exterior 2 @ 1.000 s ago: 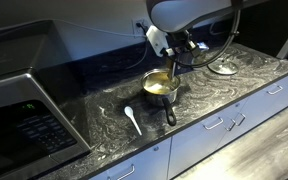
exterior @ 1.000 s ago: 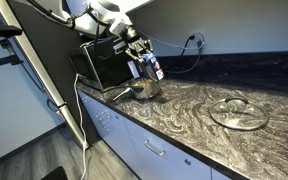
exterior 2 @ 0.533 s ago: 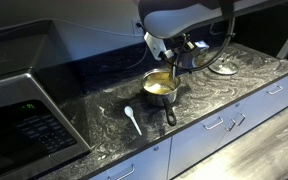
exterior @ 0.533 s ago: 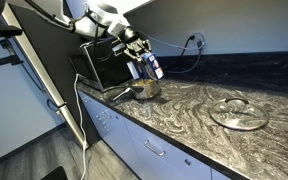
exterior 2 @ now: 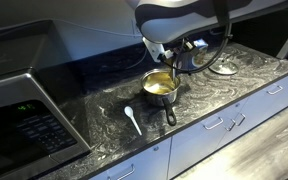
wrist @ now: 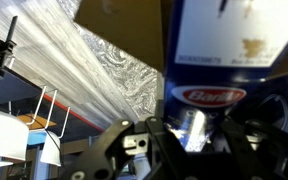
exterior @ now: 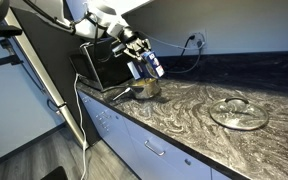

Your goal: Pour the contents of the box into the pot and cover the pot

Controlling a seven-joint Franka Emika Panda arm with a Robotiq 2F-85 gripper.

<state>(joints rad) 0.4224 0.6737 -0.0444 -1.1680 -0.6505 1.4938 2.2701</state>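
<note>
- Gripper (exterior: 142,60): fingers closed round the box (exterior: 153,69); carried in the air at the end of the arm, over the microwave end of the counter (exterior: 199,125)
- Box: blue carton, tilted in the grip, just above the pot (exterior: 144,91) and not touching it; in the wrist view its blue face (wrist: 224,45) fills the upper right, with a red-and-white oval label low on it; the end towards the pot cannot be made out
- Pot: small steel saucepan standing upright on the counter; dark straight handle (exterior 2: 170,113) pointing towards the counter's front edge in an exterior view
- Contents (exterior 2: 160,84): a yellow mass lying inside the pot, seen in an exterior view (single pieces too small to tell apart)
- Lid (exterior: 239,112): round, glass with a metal rim, lying flat on the counter, well apart from the pot; the pot is uncovered
- Spoon (exterior 2: 132,119): white, lying on the counter near the pot, not touching it
- Microwave (exterior 2: 24,115): at the end of the counter, door closed
- Socket (exterior: 195,41): on the wall behind the counter; a dark cable hangs from it
- Counter: dark stone with pale swirls; white drawers (exterior: 154,150) with bar handles beneath
</note>
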